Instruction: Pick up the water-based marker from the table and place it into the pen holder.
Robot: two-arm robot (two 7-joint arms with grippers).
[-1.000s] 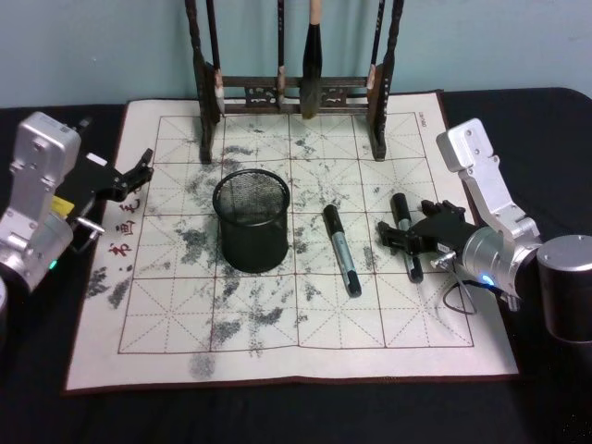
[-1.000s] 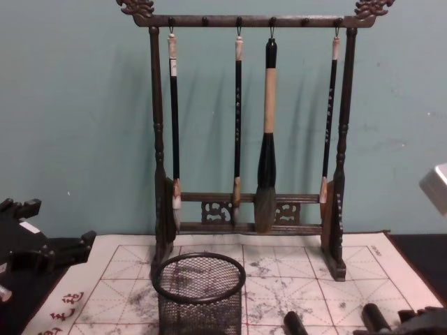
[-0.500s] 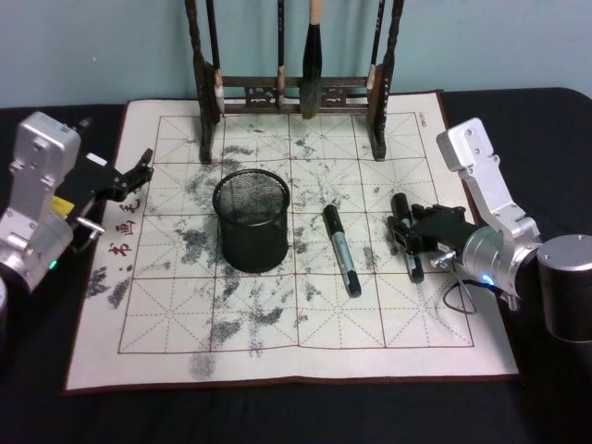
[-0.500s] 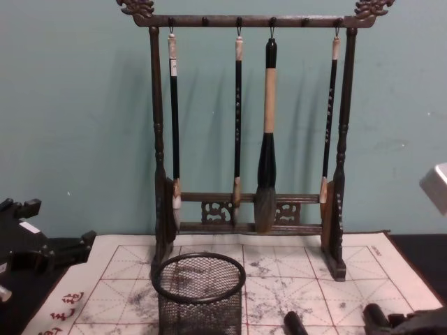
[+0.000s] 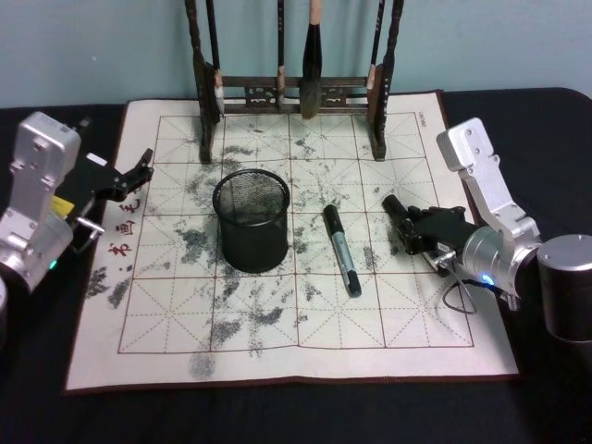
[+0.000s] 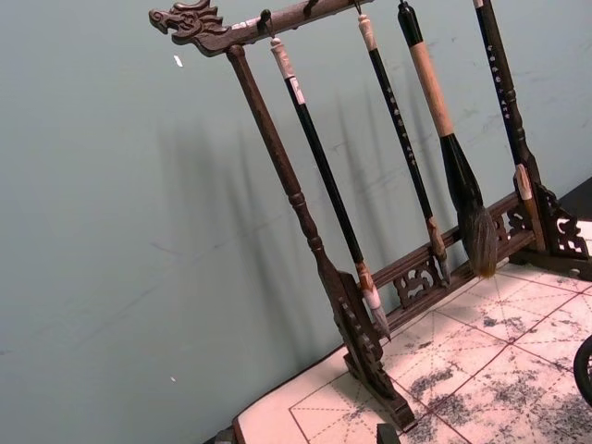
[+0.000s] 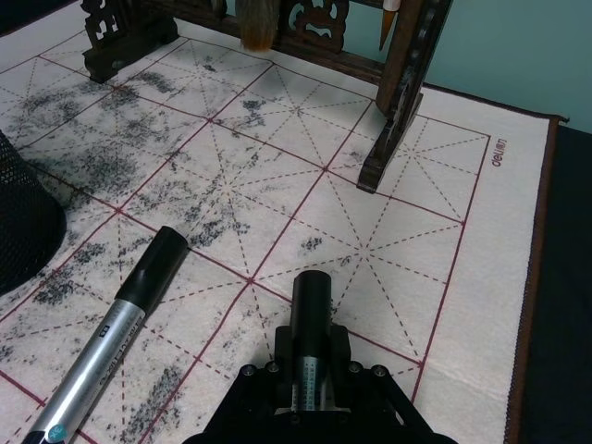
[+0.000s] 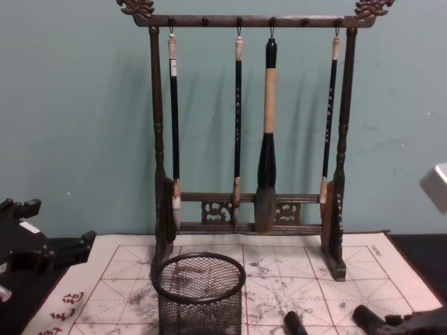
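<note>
Two water-based markers are in view. One black-capped, grey-bodied marker (image 5: 340, 250) lies flat on the gridded mat of the table (image 5: 416, 324), just right of the pen holder (image 5: 251, 219), a black mesh cup. My right gripper (image 5: 413, 231) is shut on the other marker (image 5: 396, 209), whose black cap points toward the brush rack. In the right wrist view this held marker (image 7: 312, 314) sticks out between the fingers, with the loose marker (image 7: 120, 328) beside it. My left gripper (image 5: 134, 174) rests open at the mat's left edge.
A tall wooden brush rack (image 5: 296, 92) with several hanging brushes stands at the back of the mat, behind the pen holder (image 8: 200, 293). The right arm's metal elbow (image 5: 566, 287) sits off the mat's right edge.
The right gripper's fingers closed on the right-hand marker. The marker's cap end swung left on the mat. The left arm and the other marker stayed put.
</note>
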